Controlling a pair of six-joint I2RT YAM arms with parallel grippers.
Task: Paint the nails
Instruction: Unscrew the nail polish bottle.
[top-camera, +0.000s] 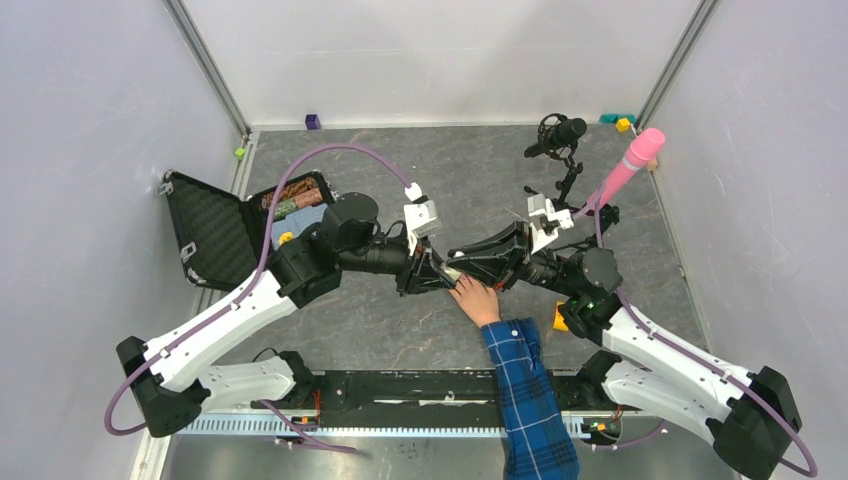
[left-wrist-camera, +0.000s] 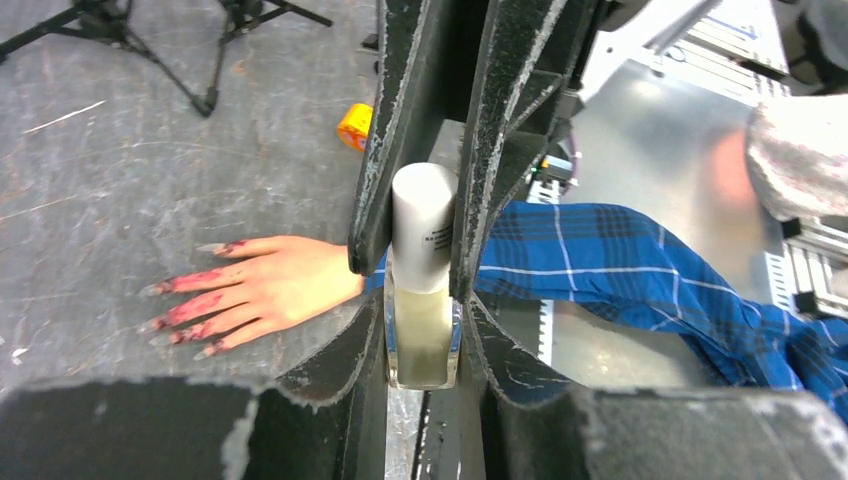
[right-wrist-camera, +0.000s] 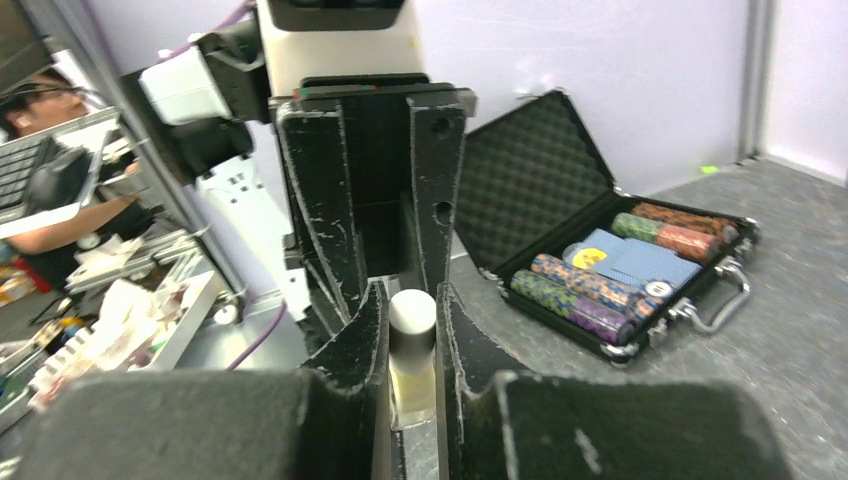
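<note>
- Surface: I am working over a dark grey, stone-patterned table (top-camera: 400, 170), scuffed and scratched. Pale walls (top-camera: 440, 50) close it in at the far side and to the left and right.
- Surroundings: an open black case (top-camera: 215, 235) sits at the left edge, with rows of poker chips (right-wrist-camera: 610, 290) in its tray. A microphone on a tripod (top-camera: 557, 133) stands at the far right, with a pink rod (top-camera: 632, 160) leaning just beside it. A small yellow item (top-camera: 560, 318) lies near the right arm.
- Obstruction: from overhead, the two grippers meet at mid-table and cover most of what they hold. Only the wrist cameras show it clearly.
- Task item: a pale hand (left-wrist-camera: 275, 288) lies palm down on the table with its fingers spread, just on the near side of the grippers. Its blue plaid sleeve (left-wrist-camera: 620, 260) runs back to the near edge. The nails (left-wrist-camera: 160, 288) are smeared dark pink, and the stain runs onto the fingers.
- Left arm: it reaches in from the left. The left gripper (left-wrist-camera: 422, 305) is clenched on the glass body of a small bottle (left-wrist-camera: 424, 225), which stands upright.
- Right arm: it reaches in from the opposite side. The right gripper (right-wrist-camera: 411, 300) is closed on the same bottle, at its white cap.
</note>
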